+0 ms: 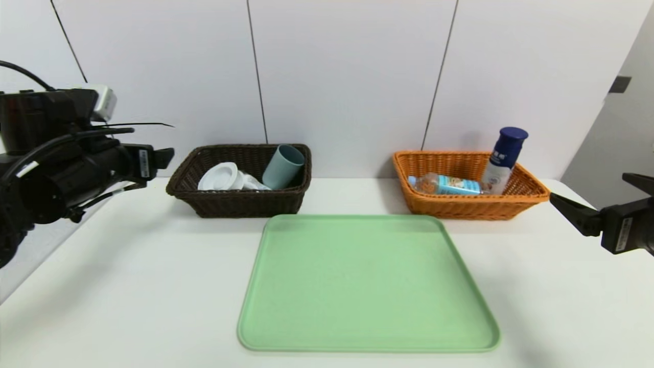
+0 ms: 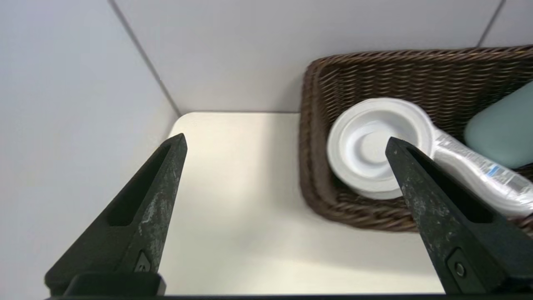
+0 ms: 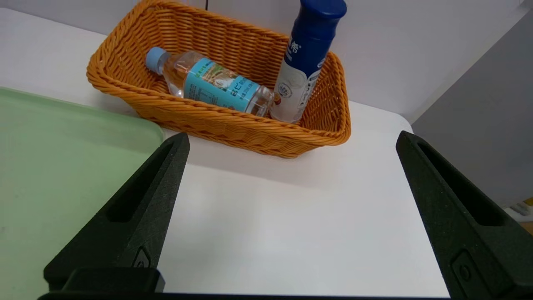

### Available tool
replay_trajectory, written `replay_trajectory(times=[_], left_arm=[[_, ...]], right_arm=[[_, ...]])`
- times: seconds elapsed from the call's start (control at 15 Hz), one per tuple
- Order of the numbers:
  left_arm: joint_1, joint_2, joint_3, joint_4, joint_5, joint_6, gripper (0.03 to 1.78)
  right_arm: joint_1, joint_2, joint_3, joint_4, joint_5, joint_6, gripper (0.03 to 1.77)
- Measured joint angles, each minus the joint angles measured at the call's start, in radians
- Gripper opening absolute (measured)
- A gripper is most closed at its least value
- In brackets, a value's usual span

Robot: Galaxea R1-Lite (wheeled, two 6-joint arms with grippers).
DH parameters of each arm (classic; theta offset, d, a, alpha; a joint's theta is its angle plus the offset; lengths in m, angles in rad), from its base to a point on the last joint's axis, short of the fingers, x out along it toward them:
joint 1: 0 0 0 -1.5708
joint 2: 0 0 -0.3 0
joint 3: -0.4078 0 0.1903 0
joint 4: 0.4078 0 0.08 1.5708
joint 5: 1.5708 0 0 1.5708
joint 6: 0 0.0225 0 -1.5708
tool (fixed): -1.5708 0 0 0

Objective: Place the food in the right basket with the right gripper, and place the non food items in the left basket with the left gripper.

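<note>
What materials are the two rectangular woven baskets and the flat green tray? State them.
Dark brown basket and orange basket: woven wicker or wicker-look plastic; strands show, slight sheen. Flat green tray: probably matte plastic or silicone; smooth, moulded rim.

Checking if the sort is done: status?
Left gripper open, empty, beside brown basket. Right gripper open, empty, near orange basket. Cup, case in brown; both bottles in orange. Tray bare.

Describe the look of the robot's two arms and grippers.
Both are matte black. The left gripper and right gripper each have two long, tapering wedge fingers with a recessed slot; the left's show pale scuffs. In the head view the left arm carries black cables, a silver-white block and white stickers.
</note>
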Motion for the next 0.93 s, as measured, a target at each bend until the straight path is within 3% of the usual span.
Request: replay_trajectory(times=[0.27,0.6,0.93], left_arm=[[0.018,-0.162,0.121,0.078,0.031,0.002,1.69],[0.010,-0.347,0.293,0.085,0.041,0.007,1.69],[-0.003,-0.507,0.444,0.076,0.056,-0.017,1.69]], right_arm=[[-0.008,-0.060,0.000,0.024,0.001,-0.009,1.71],[-0.035,-0.173,0.036,0.123,0.005,-0.007,1.71],[-0.076,-0.321,0.163,0.135,0.073,-0.010,1.71]])
